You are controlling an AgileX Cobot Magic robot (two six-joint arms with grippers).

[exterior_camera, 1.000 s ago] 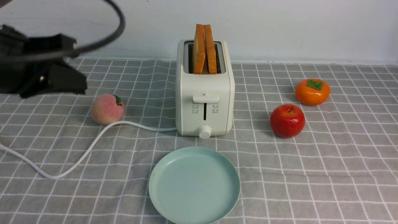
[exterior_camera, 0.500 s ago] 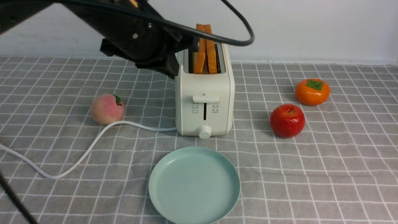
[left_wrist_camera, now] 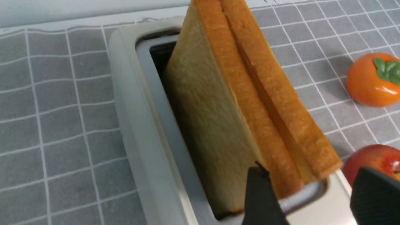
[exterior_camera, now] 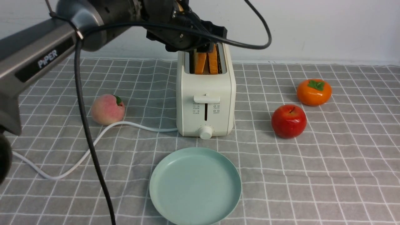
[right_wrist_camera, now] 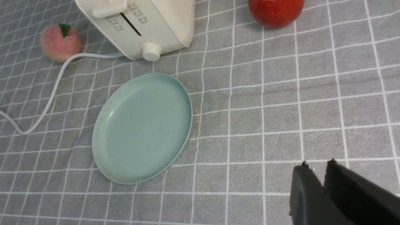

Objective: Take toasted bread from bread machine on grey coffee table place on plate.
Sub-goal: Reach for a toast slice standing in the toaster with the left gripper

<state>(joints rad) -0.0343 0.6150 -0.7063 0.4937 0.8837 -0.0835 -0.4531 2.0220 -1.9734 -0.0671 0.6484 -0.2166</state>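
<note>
The right gripper [right_wrist_camera: 317,164] shows only in its own wrist view. It hangs over bare grey checked worktop [exterior_camera: 312,175], its jaws barely parted with nothing between them. The front view shows none of it.

Nearest on the cloth lies the mint-green plate [exterior_camera: 195,187], bare, at 6 o'clock from the bread machine [exterior_camera: 204,90] and just apart from its knob. The white cord [exterior_camera: 93,147] runs off the machine toward 8 o'clock. A peach [exterior_camera: 107,109] sits at 9 o'clock, just beside the cord. A red apple [exterior_camera: 288,121] sits at 3 o'clock, with an orange persimmon [exterior_camera: 313,92] beyond it at 2 o'clock.

The toasted bread [exterior_camera: 201,64], two slices, stands in the machine's slots. In the front view the left gripper [exterior_camera: 204,47] covers the slice tops, and how its jaws stand is hidden. The left wrist view settles it. The jaws are spread wide with one finger on either side of the bread's end. It grips nothing. That view also shows the slices leaning together, crust against crust.
</note>
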